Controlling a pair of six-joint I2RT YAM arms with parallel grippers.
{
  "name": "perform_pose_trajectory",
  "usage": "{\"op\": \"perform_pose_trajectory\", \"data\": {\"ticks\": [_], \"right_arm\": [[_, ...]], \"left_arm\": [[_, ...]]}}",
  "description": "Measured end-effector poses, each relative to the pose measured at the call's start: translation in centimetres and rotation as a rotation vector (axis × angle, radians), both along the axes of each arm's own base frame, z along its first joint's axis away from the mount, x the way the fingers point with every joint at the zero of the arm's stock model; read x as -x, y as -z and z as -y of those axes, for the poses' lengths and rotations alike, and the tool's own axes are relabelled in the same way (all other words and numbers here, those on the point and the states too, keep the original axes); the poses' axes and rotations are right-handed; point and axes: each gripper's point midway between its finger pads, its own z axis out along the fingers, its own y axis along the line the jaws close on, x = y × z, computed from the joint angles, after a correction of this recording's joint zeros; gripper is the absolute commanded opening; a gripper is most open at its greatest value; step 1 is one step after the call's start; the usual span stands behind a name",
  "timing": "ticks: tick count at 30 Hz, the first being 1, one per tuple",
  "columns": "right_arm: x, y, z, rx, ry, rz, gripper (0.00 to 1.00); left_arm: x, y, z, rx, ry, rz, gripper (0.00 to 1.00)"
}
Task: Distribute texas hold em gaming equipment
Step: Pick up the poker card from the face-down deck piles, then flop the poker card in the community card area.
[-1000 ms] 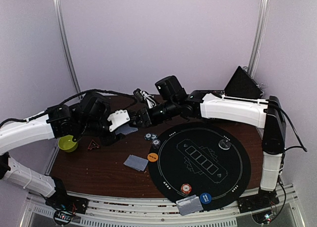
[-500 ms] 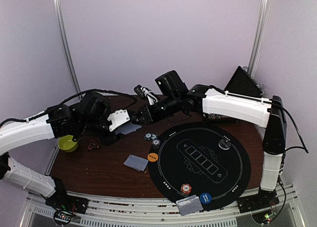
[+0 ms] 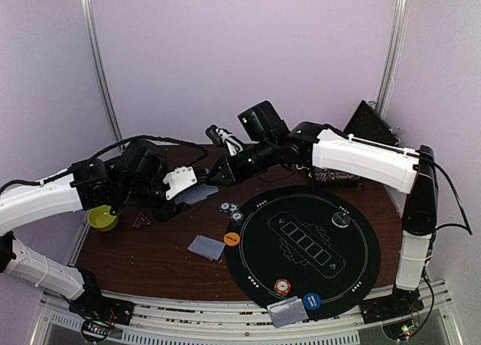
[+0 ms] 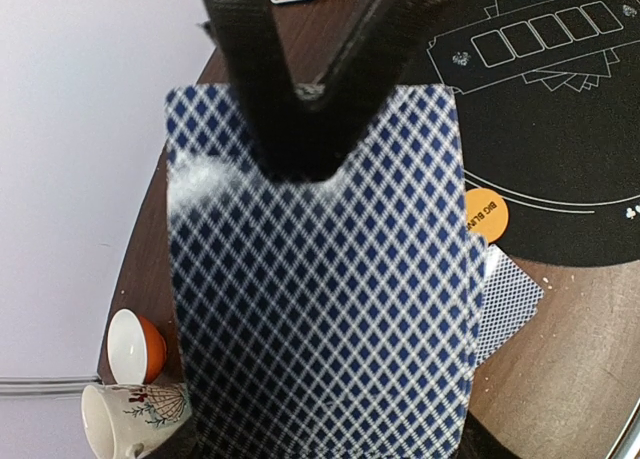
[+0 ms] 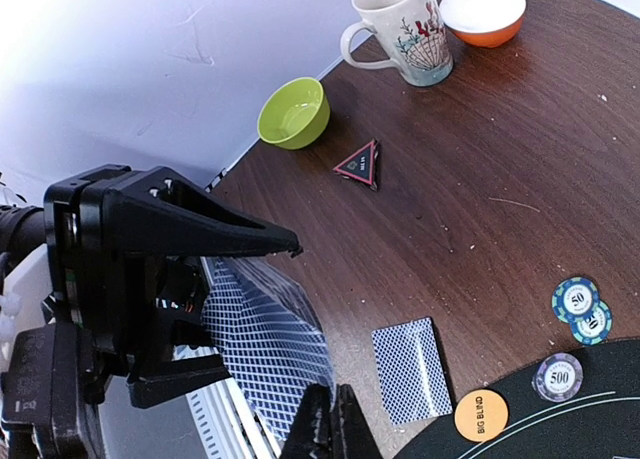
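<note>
My left gripper (image 3: 188, 193) is shut on a deck of blue-patterned cards (image 4: 320, 309), held above the table's back left. My right gripper (image 5: 333, 426) is shut, pinching the far edge of the deck's top card (image 5: 265, 349); its black fingers (image 4: 300, 129) show over the deck in the left wrist view. A loose stack of cards (image 3: 206, 247) lies on the wood beside the orange Big Blind disc (image 3: 232, 239). Striped chips (image 3: 228, 207) sit near the black mat (image 3: 353, 255). An orange-rimmed chip (image 3: 282, 286), a blue disc (image 3: 312, 301) and more cards (image 3: 288, 313) lie at the mat's near edge.
A green bowl (image 3: 103, 219) and a small triangular marker (image 3: 140, 222) sit at the left. A cream mug (image 5: 405, 19) and an orange bowl (image 5: 483, 11) stand beyond them. A dark disc (image 3: 340, 219) lies on the mat. A black box (image 3: 368, 127) stands at back right.
My right arm has lifted and drawn slightly back to the right, its fingers staying at the deck's edge. The left arm and deck have hardly moved.
</note>
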Motion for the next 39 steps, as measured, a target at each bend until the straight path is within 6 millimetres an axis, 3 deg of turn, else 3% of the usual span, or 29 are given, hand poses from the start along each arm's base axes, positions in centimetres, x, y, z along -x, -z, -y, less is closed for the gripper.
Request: {"op": "perform_pose_trajectory", "data": {"ticks": [9,15,22,26,30,39], "right_arm": [[0.2,-1.3,0.5,0.003,-0.002,0.019,0.0],[-0.5,-4.6,2.4,-0.049,0.024,0.048,0.0],[-2.6,-11.6,9.1,-0.126,0.162,0.149,0.0],[-4.5,-12.7,13.9,-0.059,0.325,0.212,0.0],[-6.3,-10.2,17.7,0.119,0.474,0.249,0.0],[-8.1,2.2,23.7,0.733,0.598,0.253,0.0]], "left_arm": [[0.0,-0.1,0.0,0.002,0.0,0.002,0.6],[0.0,-0.1,0.0,0.003,0.0,0.002,0.6],[0.0,-0.1,0.0,0.004,0.0,0.003,0.6],[0.0,-0.1,0.0,0.004,0.0,0.003,0.6],[0.0,-0.1,0.0,0.004,0.0,0.003,0.6],[0.0,-0.1,0.0,0.004,0.0,0.003,0.6]]}}
